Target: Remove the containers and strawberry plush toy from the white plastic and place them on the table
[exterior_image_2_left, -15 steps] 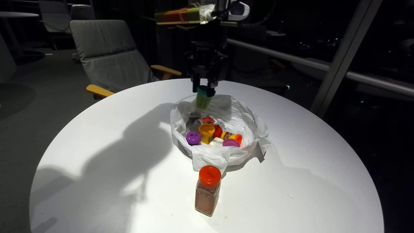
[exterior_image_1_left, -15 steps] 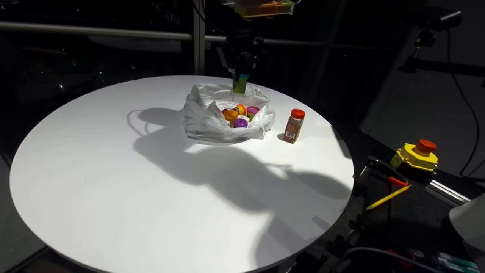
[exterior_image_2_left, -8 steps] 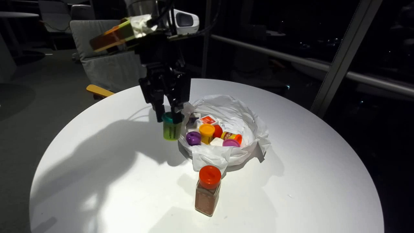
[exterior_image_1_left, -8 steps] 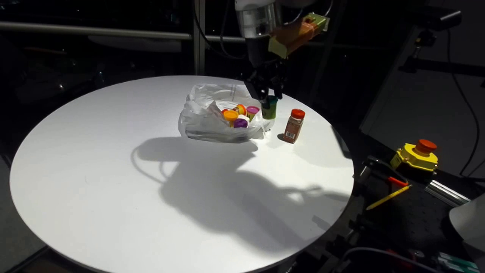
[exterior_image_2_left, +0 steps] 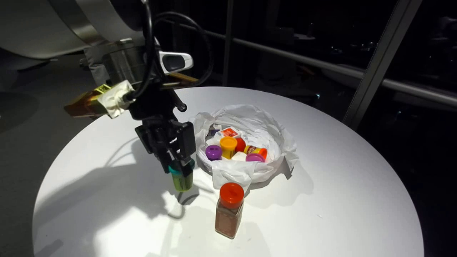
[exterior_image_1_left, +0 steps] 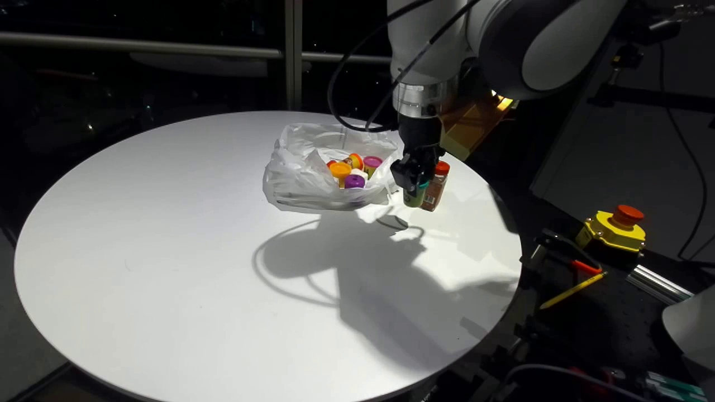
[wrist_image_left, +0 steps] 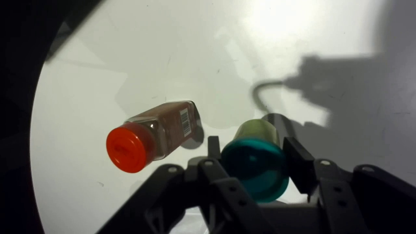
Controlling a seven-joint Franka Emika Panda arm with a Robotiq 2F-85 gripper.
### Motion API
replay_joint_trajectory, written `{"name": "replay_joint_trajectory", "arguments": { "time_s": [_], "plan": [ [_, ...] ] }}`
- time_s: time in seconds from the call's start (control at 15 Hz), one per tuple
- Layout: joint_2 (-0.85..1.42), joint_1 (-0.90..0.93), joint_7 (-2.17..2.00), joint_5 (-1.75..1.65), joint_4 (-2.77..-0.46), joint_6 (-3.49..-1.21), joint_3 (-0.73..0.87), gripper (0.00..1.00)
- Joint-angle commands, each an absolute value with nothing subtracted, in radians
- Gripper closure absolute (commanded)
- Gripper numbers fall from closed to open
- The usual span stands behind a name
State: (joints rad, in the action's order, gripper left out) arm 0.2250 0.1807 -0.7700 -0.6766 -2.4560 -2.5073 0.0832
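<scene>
Containers (exterior_image_2_left: 223, 149): six identified; four inside the white plastic (exterior_image_2_left: 234, 173), one gripped, one standing on the surface (exterior_image_1_left: 139, 268).
Green container (exterior_image_2_left: 181, 181): one, teal-lidded, just outside the white plastic; whether its base touches the surface cannot be told.
Jaws: one pair, clamped on opposite sides of the teal lid.
Cups in the white plastic: four; one purple cup (exterior_image_2_left: 214, 152), one orange-yellow cup (exterior_image_2_left: 227, 147), one orange-lidded cup (exterior_image_2_left: 254, 150) lying on its side, one pink-lidded cup (exterior_image_2_left: 255, 157) with its lower part concealed in an exterior view.
White-and-red box (exterior_image_2_left: 229, 132): one, partly overlapped by the orange-yellow cup.
Strawberry plush toy (exterior_image_2_left: 241, 145): one, inside the white plastic, just beside the orange-yellow cup and partly concealed by it.
Red-capped jar (exterior_image_2_left: 229, 214): one, upright; partly covered by the green container in an exterior view.
Dark-and-white item (exterior_image_2_left: 214, 130): one, at the wall of the white plastic; too obscured to identify.
Pale item (exterior_image_2_left: 239, 156): one, among the cups; identity cannot be told.
Yellow pencil (exterior_image_1_left: 574, 290): one, beside the surface.
Arm (exterior_image_1_left: 427, 50): one, cut off in both exterior views.
</scene>
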Motion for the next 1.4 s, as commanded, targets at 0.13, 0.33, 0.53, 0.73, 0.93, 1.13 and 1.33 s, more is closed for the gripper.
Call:
{"name": "replay_joint_trajectory", "arguments": {
  "time_s": [0.13, 0.33, 0.53, 0.73, 0.93, 1.13, 1.33],
  "plan": [
    [0.314, 0.148, -0.879, -0.768, -2.439, -2.657, 0.109, 0.73],
    [0.362, 0.133, -0.830, -0.714, -2.436, -2.710, 0.108, 0.50],
    [0.355, 0.136, -0.828, -0.694, -2.448, -2.732, 0.124, 0.17],
    [0.253, 0.128, -0.800, -0.636, -2.472, -2.720, 0.130, 0.00],
    [0.156, 0.112, -0.764, -0.545, -2.444, -2.685, 0.122, 0.00],
    [0.136, 0.085, -0.697, -0.409, -2.356, -2.673, 0.110, 0.00],
    [0.192, 0.056, -0.562, -0.225, -2.238, -2.660, 0.078, 0.00]
  ]
}}
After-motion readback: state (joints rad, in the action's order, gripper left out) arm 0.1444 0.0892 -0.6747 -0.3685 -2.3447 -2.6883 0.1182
